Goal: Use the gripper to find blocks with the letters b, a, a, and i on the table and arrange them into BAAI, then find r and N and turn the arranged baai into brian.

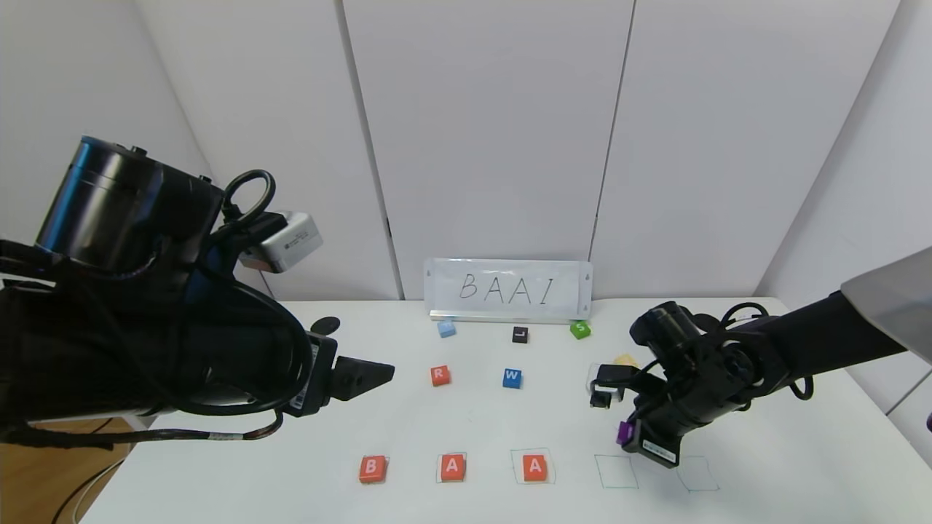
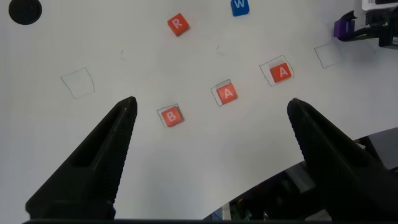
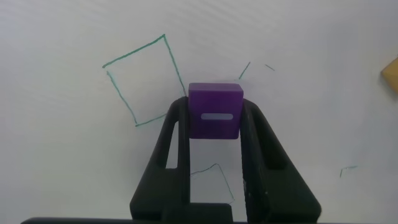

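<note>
On the white table [image 1: 764, 407] we find B, A, A placed; our right gripper [image 3: 214, 118] pinches the purple I block [image 3: 214, 111] near its square, left gripper [image 2: 208, 134] spread idle; R, W, L, S remain.

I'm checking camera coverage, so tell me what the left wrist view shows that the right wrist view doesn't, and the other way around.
Only the left wrist view shows the orange-red B cube, two orange-red A cubes, the orange-red R cube, the blue W cube and the left gripper with its jaws wide open above them.

Only the right wrist view shows the purple cube's white I mark up close, clamped between the right gripper's jaws, and a yellowish object at the picture's edge.

Both show the purple cube, the white tabletop and thin green drawn squares.
</note>
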